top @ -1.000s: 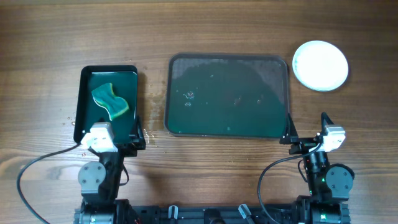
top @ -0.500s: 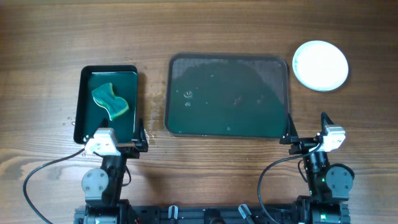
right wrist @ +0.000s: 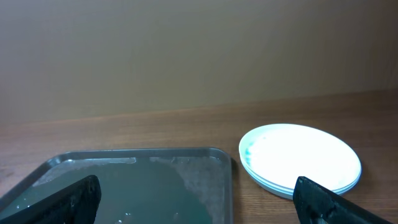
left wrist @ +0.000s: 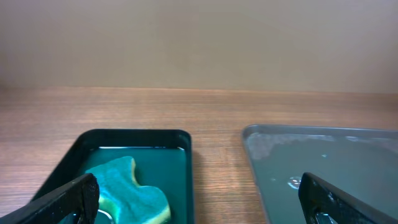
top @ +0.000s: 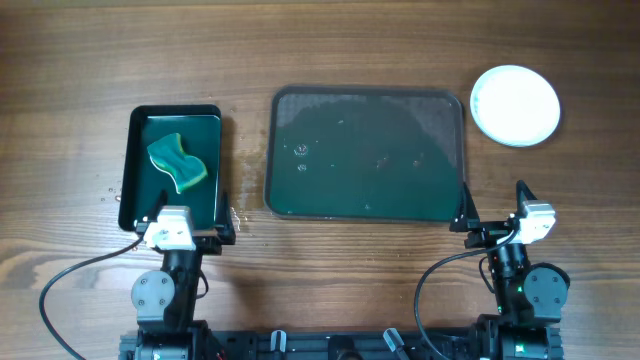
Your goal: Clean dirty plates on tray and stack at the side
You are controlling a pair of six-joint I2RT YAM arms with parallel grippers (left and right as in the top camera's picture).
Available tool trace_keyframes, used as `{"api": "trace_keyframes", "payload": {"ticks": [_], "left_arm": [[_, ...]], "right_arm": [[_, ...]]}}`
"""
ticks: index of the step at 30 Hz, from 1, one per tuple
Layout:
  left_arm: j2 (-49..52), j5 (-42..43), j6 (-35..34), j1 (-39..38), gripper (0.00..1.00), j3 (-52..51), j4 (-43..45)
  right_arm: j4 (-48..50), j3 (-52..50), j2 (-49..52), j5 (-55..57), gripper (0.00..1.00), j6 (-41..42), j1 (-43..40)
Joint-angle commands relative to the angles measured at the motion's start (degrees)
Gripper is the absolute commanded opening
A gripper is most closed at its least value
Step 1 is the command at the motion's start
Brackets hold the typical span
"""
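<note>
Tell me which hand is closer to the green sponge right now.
Left. The left hand sits at the near end of the small black tray, just short of the sponge inside it. The right hand is far across, by the near right corner of the large tray.

left arm [top: 160, 292]: black links and a round grey joint housing are seen; a white block [top: 168, 228] is mounted at the wrist; a black cable [top: 42, 298] is attached | right arm [top: 546, 286]: built alike; a small green light [top: 520, 291] is lit | pincer fingers [left wrist: 68, 199]: matte black; blunt-tipped
</note>
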Motion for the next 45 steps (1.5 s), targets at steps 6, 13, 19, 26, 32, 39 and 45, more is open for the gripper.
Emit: {"api": "trace_keyframes", "payload": {"ticks": [6, 13, 19, 26, 32, 39, 45], "left_arm": [[-0.6, -5.9, 1.1, -0.3, 1.0, -0.5, 0.2], [-0.6, -5.7, 1.2, -0.3, 1.0, -0.5, 0.1], [-0.6, -4.8, 1.2, -0.3, 1.0, -0.5, 0.2], [-0.6, -4.8, 1.2, -0.3, 1.0, -0.5, 0.2], [-0.6, -4.8, 1.2, -0.3, 1.0, -0.5, 0.2], [-0.6, -4.8, 1.2, -0.3, 1.0, -0.5, 0.2], [-0.6, -4.8, 1.2, -0.3, 1.0, -0.5, 0.2]], "right_arm": [[0.2, -0.1, -0.4, 0.8, 1.0, -1.1, -0.3], [0.2, -0.1, -0.4, 0.8, 1.0, -1.1, -0.3], [0.2, -0.1, -0.4, 0.8, 1.0, -1.1, -0.3], [0.2, -0.1, -0.4, 0.8, 1.0, -1.1, -0.3], [0.2, -0.1, -0.4, 0.8, 1.0, -1.1, -0.3], [0.2, -0.1, -0.4, 0.8, 1.0, -1.1, -0.3], [0.2, -0.1, -0.4, 0.8, 1.0, -1.1, -0.3]]}}
